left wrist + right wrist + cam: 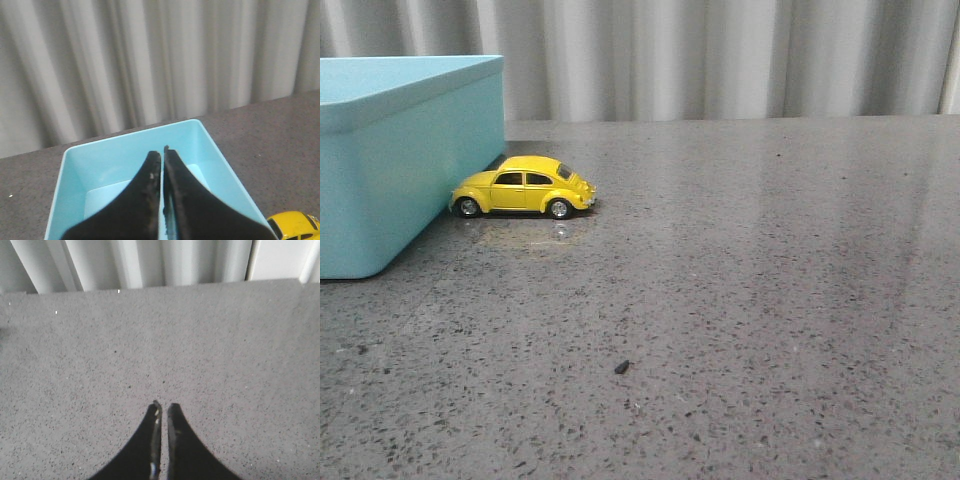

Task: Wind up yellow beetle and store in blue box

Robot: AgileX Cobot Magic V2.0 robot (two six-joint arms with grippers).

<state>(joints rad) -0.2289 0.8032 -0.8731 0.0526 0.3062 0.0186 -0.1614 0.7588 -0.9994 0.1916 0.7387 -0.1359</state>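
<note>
Sitting on table: beetle [525, 187], all four wheels down, side-on in the front view, one end right at the box's side wall; contact cannot be told.
Beetle look: glossy yellow, dark windows, silver hubcaps, black tyres, faint reflection on the surface under it.
Beetle, left wrist view: only a yellow corner with one window shows [295, 224], outside the box wall.
Box [390, 170]: pale blue, at the far left of the table in the front view, cut off by the frame edge; rim slightly flared, sides plain.
Box interior: seen from above in the left wrist view [200, 150]; the visible floor is bare, part of it hidden behind the fingers.
Left gripper [162, 150]: above the open box, dark fingers pressed nearly together, only a thin slit between the tips, nothing held.
Right gripper [163, 406]: over bare table, tips almost closed with a narrow gap, nothing held.
Table [770, 300]: grey speckled stone-like top; one small dark fleck [621, 367] lies well in front of the beetle.
Backdrop: pale pleated curtain [720, 55] behind the table.
</note>
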